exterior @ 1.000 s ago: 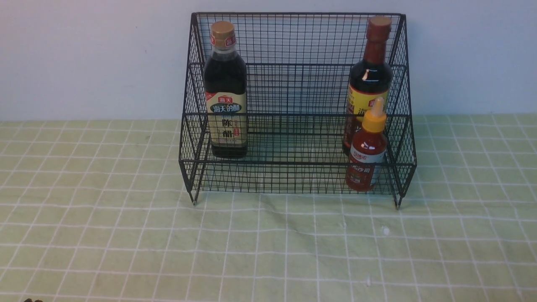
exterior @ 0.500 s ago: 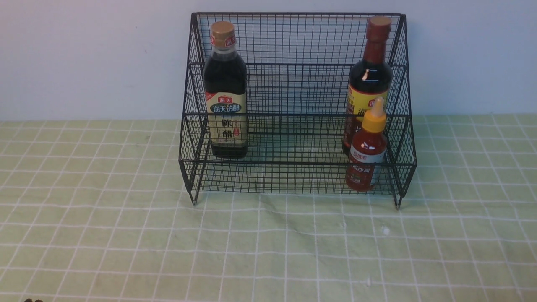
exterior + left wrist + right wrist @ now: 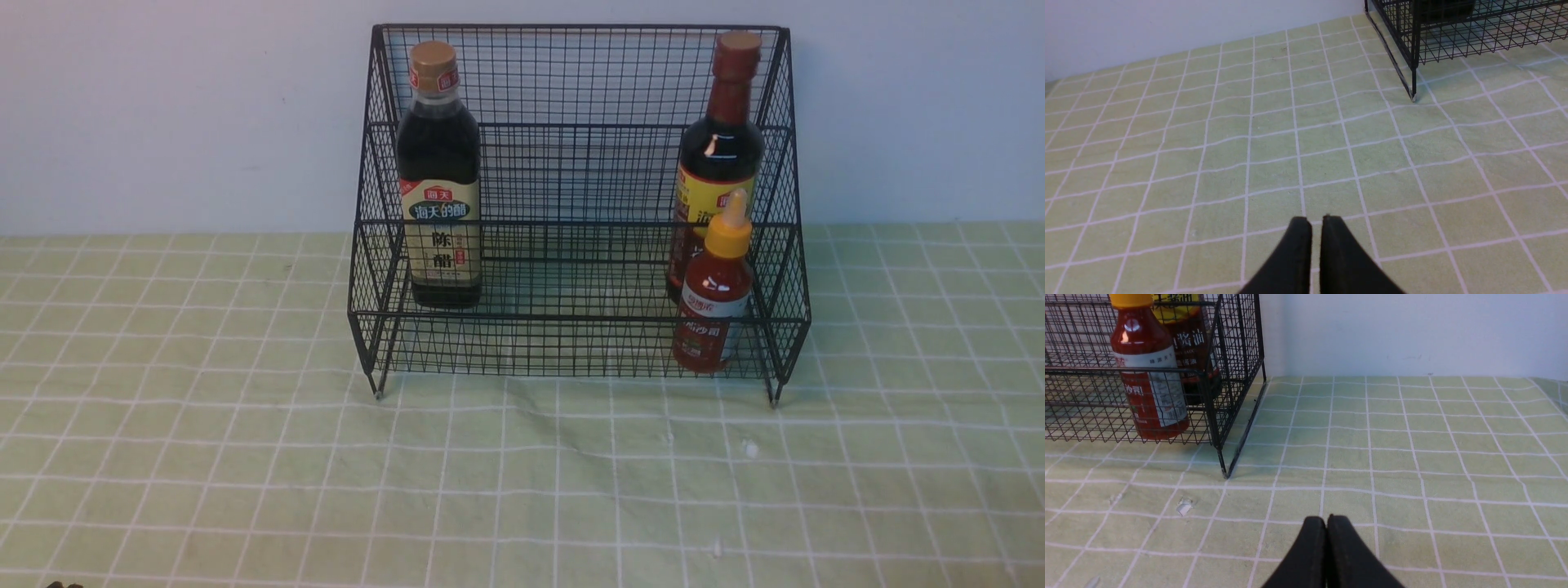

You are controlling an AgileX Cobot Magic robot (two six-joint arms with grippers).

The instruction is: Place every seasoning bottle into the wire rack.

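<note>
The black wire rack (image 3: 571, 131) stands at the back of the table against the wall. On its upper tier, a dark bottle with a gold cap (image 3: 439, 175) stands at the left and a dark bottle with a maroon cap (image 3: 718, 147) at the right. The small red sauce bottle (image 3: 713, 294) with a yellow nozzle stands on the lower tier, in front of the maroon-capped one. My left gripper (image 3: 1316, 220) is shut and empty, low over the cloth, well short of the rack's left front leg (image 3: 1413, 87). My right gripper (image 3: 1326, 518) is shut and empty, on the near right side of the rack (image 3: 1224, 396).
A green checked cloth (image 3: 522, 474) covers the table, slightly wrinkled in front of the rack. A few small white specks (image 3: 1184, 506) lie on it near the rack's right front leg. A pale wall (image 3: 163, 114) rises right behind the rack.
</note>
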